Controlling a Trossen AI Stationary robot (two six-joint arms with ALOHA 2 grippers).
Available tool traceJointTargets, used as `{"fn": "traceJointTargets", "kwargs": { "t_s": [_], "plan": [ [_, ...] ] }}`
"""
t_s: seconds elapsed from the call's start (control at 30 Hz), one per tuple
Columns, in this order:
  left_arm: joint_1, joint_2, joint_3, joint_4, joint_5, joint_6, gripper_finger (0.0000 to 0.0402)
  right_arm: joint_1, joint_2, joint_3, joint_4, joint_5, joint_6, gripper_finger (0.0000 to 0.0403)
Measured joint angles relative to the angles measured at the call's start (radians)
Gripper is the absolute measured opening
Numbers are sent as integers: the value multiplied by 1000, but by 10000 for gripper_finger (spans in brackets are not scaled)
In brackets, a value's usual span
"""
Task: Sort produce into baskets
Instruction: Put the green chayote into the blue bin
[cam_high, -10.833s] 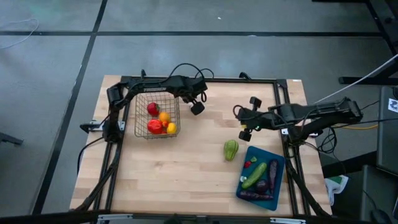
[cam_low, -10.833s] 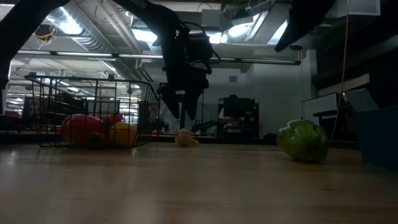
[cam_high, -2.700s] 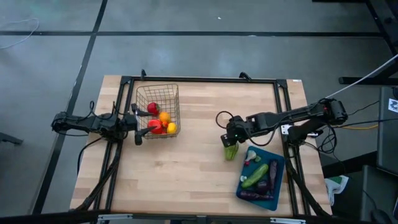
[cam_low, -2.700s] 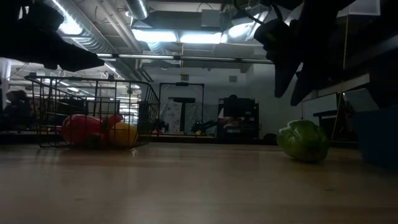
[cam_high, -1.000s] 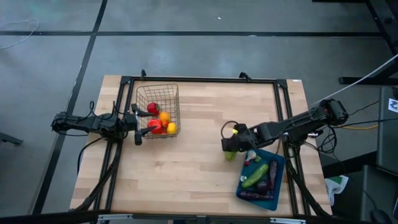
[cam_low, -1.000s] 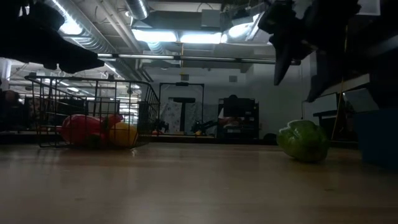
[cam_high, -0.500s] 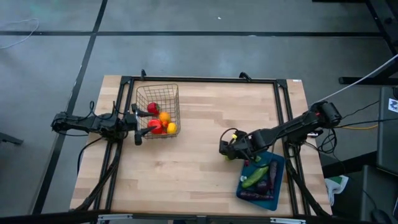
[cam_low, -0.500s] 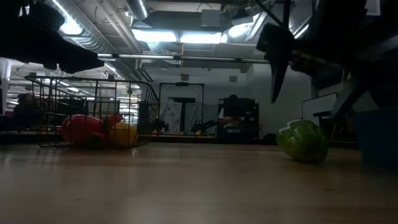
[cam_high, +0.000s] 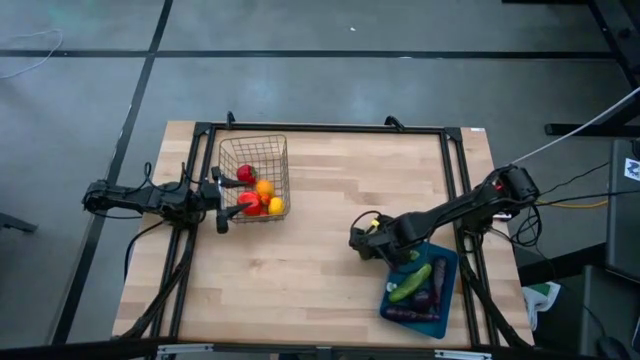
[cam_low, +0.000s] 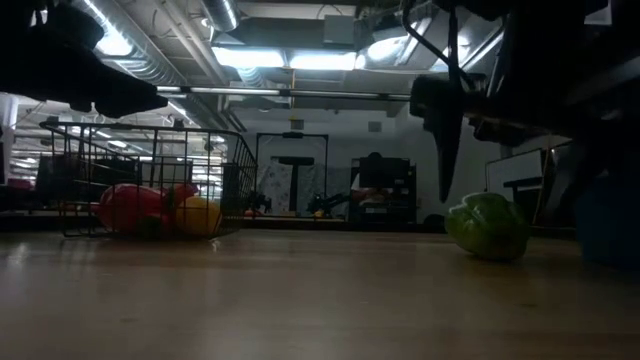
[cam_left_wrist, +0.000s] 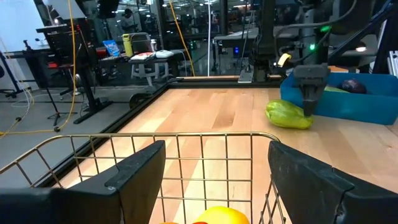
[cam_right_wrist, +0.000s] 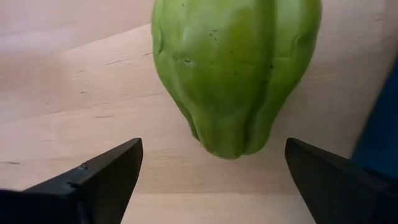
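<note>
Now, right gripper (cam_right_wrist: 211, 171) jaws spread wide, green pepper (cam_right_wrist: 235, 68) lengthwise between them, narrow end toward camera.

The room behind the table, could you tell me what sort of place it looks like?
Probably a robotics lab or workshop: bare ceiling ducts and strip lights, equipment stands trailing cables, and a metal-framed wooden table carrying two robot arms.
</note>
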Motion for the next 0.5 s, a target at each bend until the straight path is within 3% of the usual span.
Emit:
{"fn": "traceJointTargets", "kwargs": {
  "t_s": [0.5],
  "plan": [
    [0,0,0,0,0,0,281,0,35,0,-15,11,38,390]
  ]
}}
